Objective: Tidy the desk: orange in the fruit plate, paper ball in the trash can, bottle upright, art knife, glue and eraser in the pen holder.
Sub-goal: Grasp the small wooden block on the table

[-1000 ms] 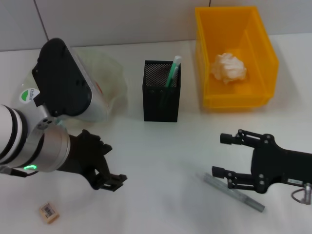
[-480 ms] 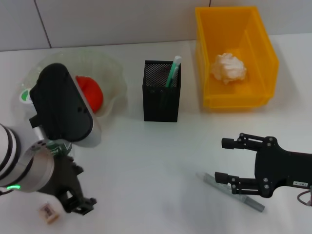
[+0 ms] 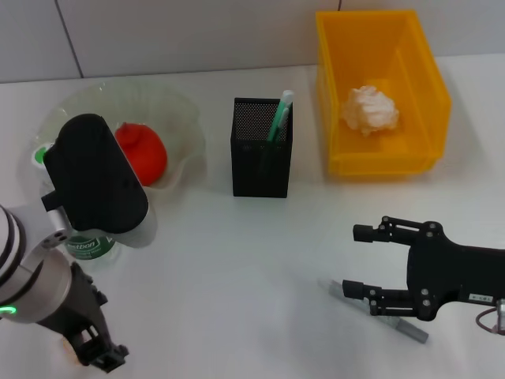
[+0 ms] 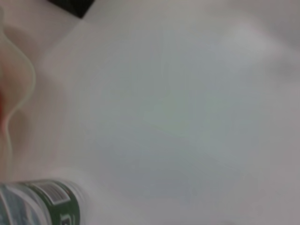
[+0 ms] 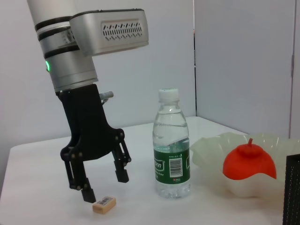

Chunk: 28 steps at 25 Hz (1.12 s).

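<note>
Near the table's front left corner my left gripper (image 3: 99, 357) (image 5: 105, 185) stands open, its fingers straddling the tan eraser (image 5: 104, 204) just above it; the head view hides the eraser under the gripper. The bottle (image 3: 85, 246) (image 5: 171, 145) stands upright beside it. The orange (image 3: 140, 151) (image 5: 248, 161) lies in the fruit plate (image 3: 185, 130). The paper ball (image 3: 369, 110) sits in the trash can (image 3: 379, 166). A green-and-white stick (image 3: 278, 118) stands in the pen holder (image 3: 260, 162). My right gripper (image 3: 355, 260) is open over the grey art knife (image 3: 414, 332) at the front right.
The trash can stands at the back right and the pen holder at the back centre. The left wrist view shows only the bottle's label (image 4: 42, 204), the plate's rim (image 4: 18, 89), a corner of the pen holder and bare white table (image 3: 245, 268).
My left arm has swung toward the front left corner and come down over the eraser, uncovering the orange and plate. The right gripper has barely moved.
</note>
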Each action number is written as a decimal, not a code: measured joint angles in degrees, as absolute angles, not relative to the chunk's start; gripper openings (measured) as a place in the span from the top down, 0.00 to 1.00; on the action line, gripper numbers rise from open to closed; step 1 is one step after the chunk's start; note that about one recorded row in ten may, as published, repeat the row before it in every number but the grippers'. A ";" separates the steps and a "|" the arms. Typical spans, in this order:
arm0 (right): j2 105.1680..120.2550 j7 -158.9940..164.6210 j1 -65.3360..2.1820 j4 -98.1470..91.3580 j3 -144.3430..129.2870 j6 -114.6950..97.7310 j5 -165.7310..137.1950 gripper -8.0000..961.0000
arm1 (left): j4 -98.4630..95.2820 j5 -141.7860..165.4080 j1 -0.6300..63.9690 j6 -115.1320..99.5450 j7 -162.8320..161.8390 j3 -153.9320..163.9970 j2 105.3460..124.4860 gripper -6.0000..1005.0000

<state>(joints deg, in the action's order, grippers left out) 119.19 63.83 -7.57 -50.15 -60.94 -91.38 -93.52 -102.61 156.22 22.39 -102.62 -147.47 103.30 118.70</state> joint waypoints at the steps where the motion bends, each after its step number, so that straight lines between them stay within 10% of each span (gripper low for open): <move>1: 119.19 63.72 -7.83 -49.67 -60.98 -91.33 -93.52 0.20 | -101.92 156.45 23.45 -103.96 -147.95 103.30 118.72 0.29; 28: 119.18 62.84 -9.86 -47.74 -61.00 -90.89 -94.02 0.20 | -91.70 159.69 27.61 -102.22 -147.83 102.89 118.58 0.29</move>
<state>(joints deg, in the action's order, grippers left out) 119.18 62.84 -9.86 -47.74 -61.00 -90.89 -94.02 -91.70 159.69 27.61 -102.22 -147.83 102.90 118.58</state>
